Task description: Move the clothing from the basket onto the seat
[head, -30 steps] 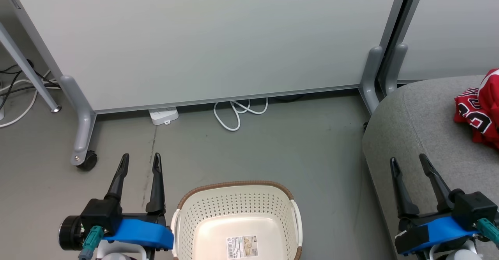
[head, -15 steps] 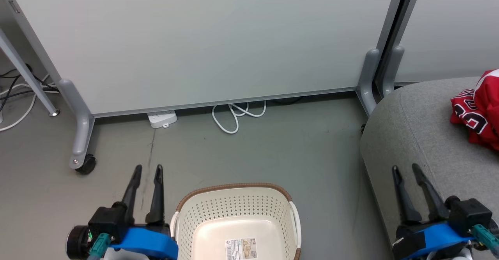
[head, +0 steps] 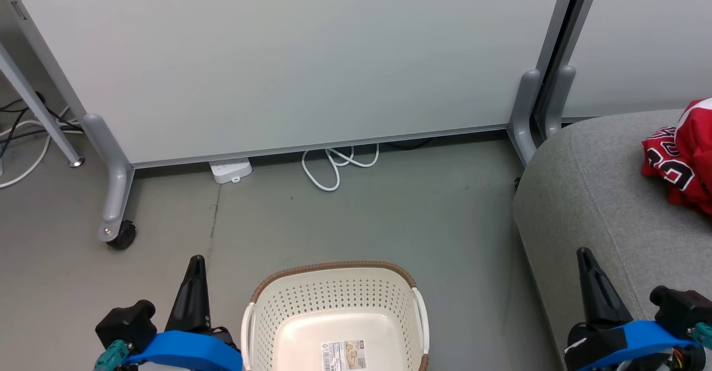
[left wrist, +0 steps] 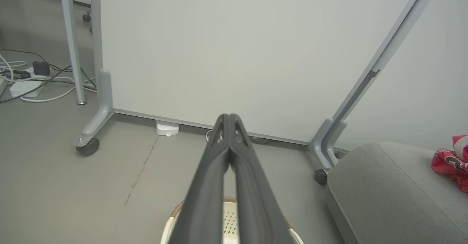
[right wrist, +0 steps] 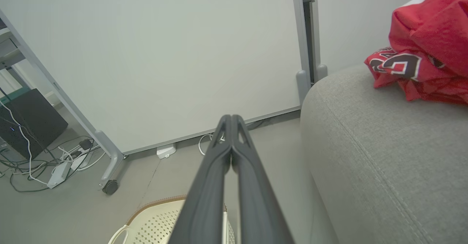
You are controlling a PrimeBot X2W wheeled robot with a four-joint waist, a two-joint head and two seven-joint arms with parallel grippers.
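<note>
Head view, and the big pale panel [head: 311, 54] stands across the back, with grey floor [head: 417, 221] in front of it. At the floor's right edge sits the grey seat [head: 601, 204]. There's the clothing [head: 676, 159], a red heap with black-and-white lettering, bunched at the seat's far right edge, well apart from the basket [head: 334, 310]. The basket stands on the floor at the bottom of the picture, between the two arms. What shows of its inside is bare apart from the sticker [head: 346, 354] on its bottom; its nearest part is cut off, so I can't vouch for that. The left gripper [head: 196, 262] is just beside the basket's left rim, fingers pressed together on nothing. The right gripper [head: 584, 254] is over the seat's near left edge, fingers likewise together with nothing between them. By my reading the move is done and this is the wind-down. To do it well, hold both arms in close, the left one off the woven rim and the right one off the cushion so it drags no fabric, and leave that red heap alone. A look at the basket's hidden near end would settle it.
</note>
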